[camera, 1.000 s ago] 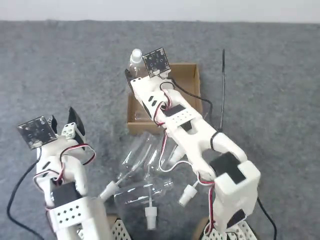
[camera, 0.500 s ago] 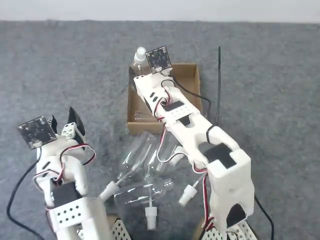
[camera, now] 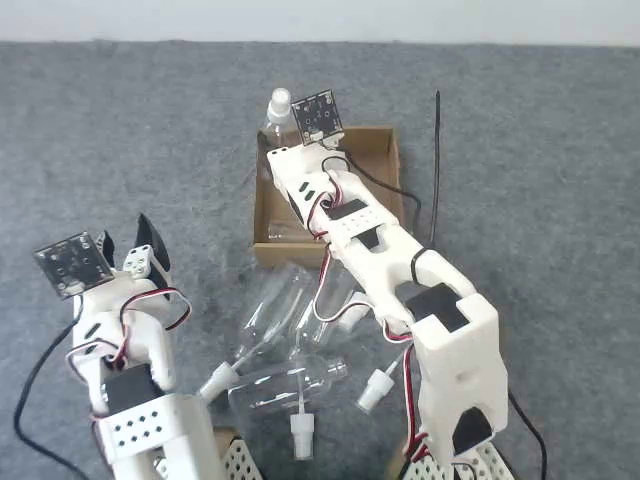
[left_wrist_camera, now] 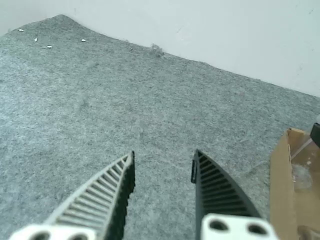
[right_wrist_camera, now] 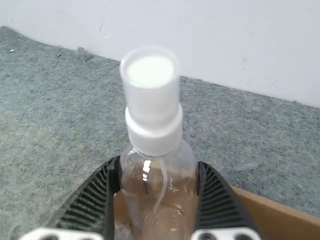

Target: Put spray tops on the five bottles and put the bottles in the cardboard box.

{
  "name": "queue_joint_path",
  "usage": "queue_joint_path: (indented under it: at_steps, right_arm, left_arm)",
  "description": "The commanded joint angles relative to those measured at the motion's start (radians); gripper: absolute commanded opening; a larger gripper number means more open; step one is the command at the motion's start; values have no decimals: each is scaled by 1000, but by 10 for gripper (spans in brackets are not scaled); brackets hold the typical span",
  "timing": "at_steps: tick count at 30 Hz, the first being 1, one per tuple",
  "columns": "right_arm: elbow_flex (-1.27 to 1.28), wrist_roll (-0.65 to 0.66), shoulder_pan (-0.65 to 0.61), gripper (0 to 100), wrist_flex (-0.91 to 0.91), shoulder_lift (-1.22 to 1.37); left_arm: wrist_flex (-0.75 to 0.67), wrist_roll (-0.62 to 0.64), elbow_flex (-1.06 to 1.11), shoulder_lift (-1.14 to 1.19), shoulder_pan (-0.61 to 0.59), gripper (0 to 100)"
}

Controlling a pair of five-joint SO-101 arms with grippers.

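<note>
Bottle (right_wrist_camera: 156, 197) with a white spray top (right_wrist_camera: 151, 100) on its neck stands upright between the two fingers of the right gripper (right_wrist_camera: 159, 167), which press on its clear body from both sides. In the high view this bottle is at the upper centre of the frame, at the upper left corner of the cardboard box (camera: 392, 165). Whether its base touches the box floor, I cannot tell. A second clear bottle (camera: 283, 232) lies on its side inside the box, near the lower left corner.

Three more bottles (camera: 268, 305) lie close together on the grey carpet (camera: 540, 150) at the lower centre of the frame, just below the box and partly under the right arm. White spray tops (camera: 217, 380) lie at their ends; if each one is screwed on, I cannot say.

The left gripper (left_wrist_camera: 163, 155) is at the lower left of the high view, well apart from the box. Its fingers are spread and between them is only carpet. A thin black cable rises from the right arm just right of the box.
</note>
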Motion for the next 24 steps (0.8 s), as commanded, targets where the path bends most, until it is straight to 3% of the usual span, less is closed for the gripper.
queue_joint_path:
  at_steps: [1,4,11,24]
  right_arm:
    - [-46,-3,18,11,-16,-2]
    - [-43,-3,16,41,-8,-2]
    - [-23,-3,15,256,-5,-4]
    - [-6,-2,2,262,-5,-13]
  left_arm:
    - [-29,-5,-12,-14,-6,177]
    - [-32,-5,-8,-14,-6,177]
    - [-32,-5,-8,-14,-6,177]
    - [-32,-5,-8,-14,-6,177]
